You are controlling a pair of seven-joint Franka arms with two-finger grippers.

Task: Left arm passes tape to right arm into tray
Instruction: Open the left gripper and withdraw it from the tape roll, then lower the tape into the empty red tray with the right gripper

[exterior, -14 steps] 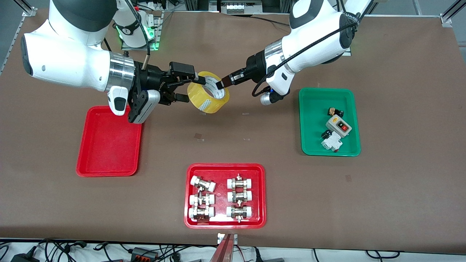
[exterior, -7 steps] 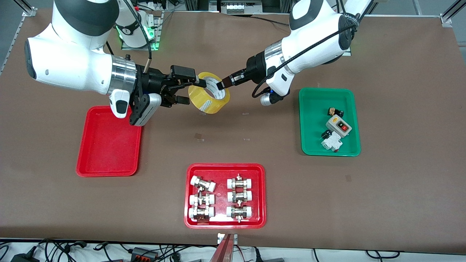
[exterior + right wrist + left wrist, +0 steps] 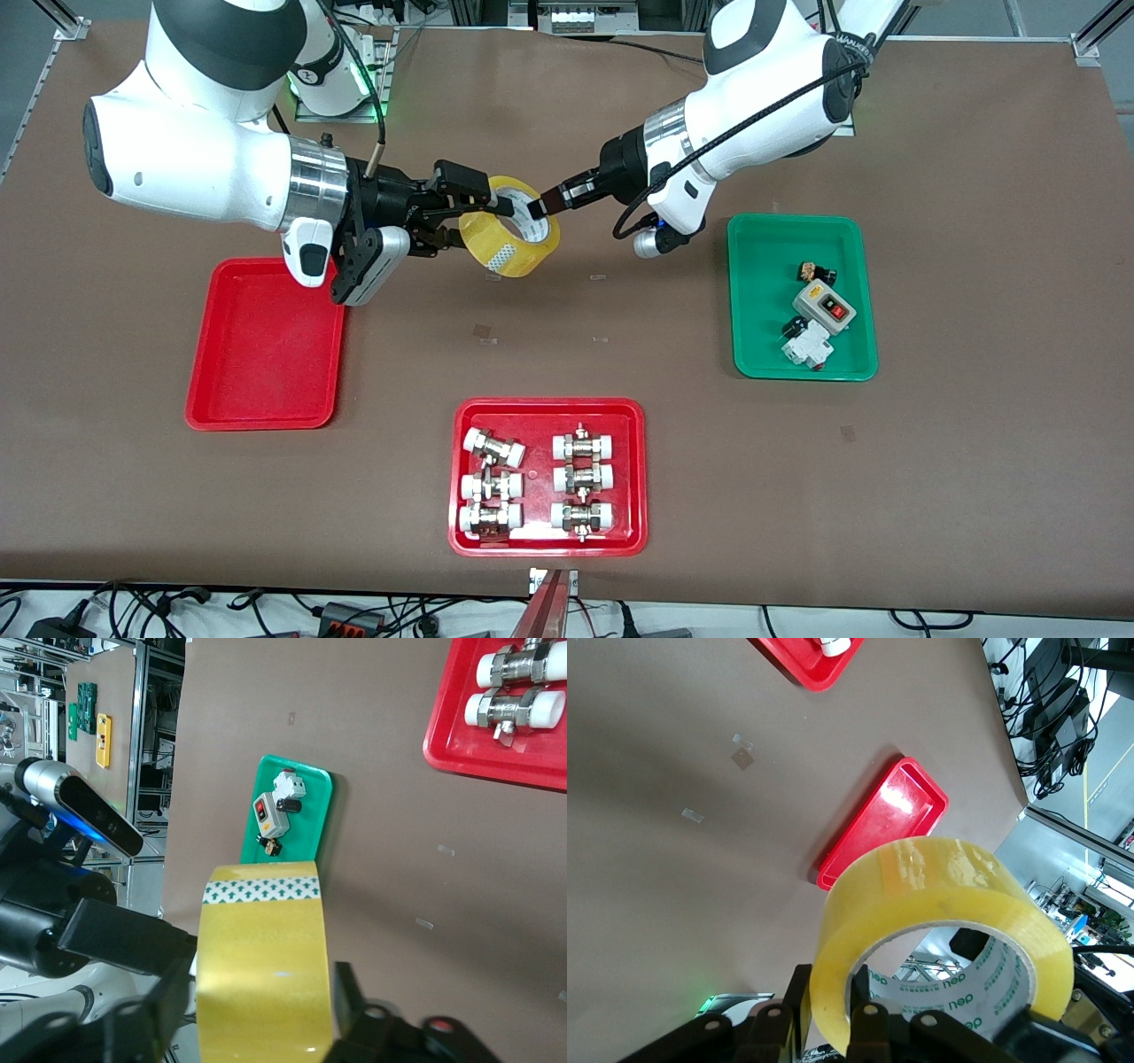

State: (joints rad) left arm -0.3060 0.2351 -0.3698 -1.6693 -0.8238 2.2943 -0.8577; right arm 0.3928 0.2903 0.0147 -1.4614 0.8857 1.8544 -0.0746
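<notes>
Now the right pincer (image 3: 462, 215) has moved in and is closing around the tape (image 3: 512, 227), held in mid-air above the table (image 3: 620, 337) by the shut left pincer (image 3: 542, 206). Handover looks imminent; the tray (image 3: 266, 346) waits near the right arm.

My tape (image 3: 512, 232) — translucent yellow, white printed core, green-and-white arrow strip — above brown table (image 3: 974, 266); plain red tray (image 3: 266, 354).

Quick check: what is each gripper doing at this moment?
Left gripper: shut on the tape, over the table.
Right gripper: fingers around the tape's other side; grip cannot be told.
</notes>
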